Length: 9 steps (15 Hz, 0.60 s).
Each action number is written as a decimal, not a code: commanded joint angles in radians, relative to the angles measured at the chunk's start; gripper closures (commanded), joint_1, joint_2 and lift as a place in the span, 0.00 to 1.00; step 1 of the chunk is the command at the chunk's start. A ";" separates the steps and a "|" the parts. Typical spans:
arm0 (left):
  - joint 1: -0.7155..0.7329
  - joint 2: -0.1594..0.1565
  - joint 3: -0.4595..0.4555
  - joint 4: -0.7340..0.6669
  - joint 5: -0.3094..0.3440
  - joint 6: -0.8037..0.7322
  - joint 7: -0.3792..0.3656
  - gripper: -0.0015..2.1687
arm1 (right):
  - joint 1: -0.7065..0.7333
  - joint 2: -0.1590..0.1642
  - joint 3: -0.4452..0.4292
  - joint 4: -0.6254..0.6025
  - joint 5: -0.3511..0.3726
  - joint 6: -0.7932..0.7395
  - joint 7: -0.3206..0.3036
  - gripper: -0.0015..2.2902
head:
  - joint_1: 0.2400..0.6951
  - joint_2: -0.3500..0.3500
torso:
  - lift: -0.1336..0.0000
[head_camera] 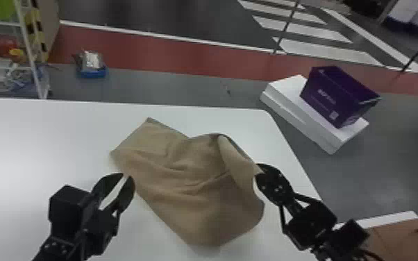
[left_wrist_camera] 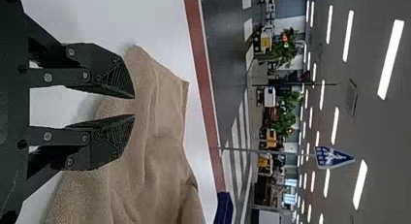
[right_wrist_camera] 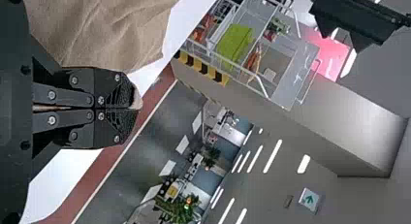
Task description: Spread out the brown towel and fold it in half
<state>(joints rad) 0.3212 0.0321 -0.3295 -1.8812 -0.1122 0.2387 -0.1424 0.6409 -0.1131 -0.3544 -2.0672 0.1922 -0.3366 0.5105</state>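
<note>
Pinching the brown towel (head_camera: 191, 187) on its right side is the right gripper (head_camera: 259, 171). By the towel's left side, the left gripper (head_camera: 128, 176) hangs, fingers apart.

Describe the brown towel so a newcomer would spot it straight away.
Start at the white table. Between the left hand and the right hand, find the crumpled brown towel. Unlike those rigid, black neighbours, it is soft, creased cloth, one bit pinched in the right hand.
</note>
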 commanded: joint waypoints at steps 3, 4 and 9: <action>-0.037 0.000 -0.039 0.071 -0.001 -0.003 0.000 0.40 | 0.000 -0.013 0.003 0.032 0.006 -0.023 -0.001 0.80 | 1.00 0.00 | 0.08; -0.039 0.002 -0.040 0.074 -0.001 -0.003 0.000 0.40 | -0.003 -0.014 -0.008 0.030 -0.008 -0.023 -0.003 0.80 | 1.00 0.00 | 0.08; -0.048 0.000 -0.040 0.111 0.003 -0.055 0.003 0.26 | -0.043 -0.014 -0.020 0.053 -0.022 0.002 -0.001 0.80 | 1.00 0.00 | 0.08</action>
<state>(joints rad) 0.2805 0.0352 -0.3697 -1.7919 -0.1086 0.2106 -0.1398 0.6091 -0.1273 -0.3740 -2.0303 0.1691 -0.3387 0.5093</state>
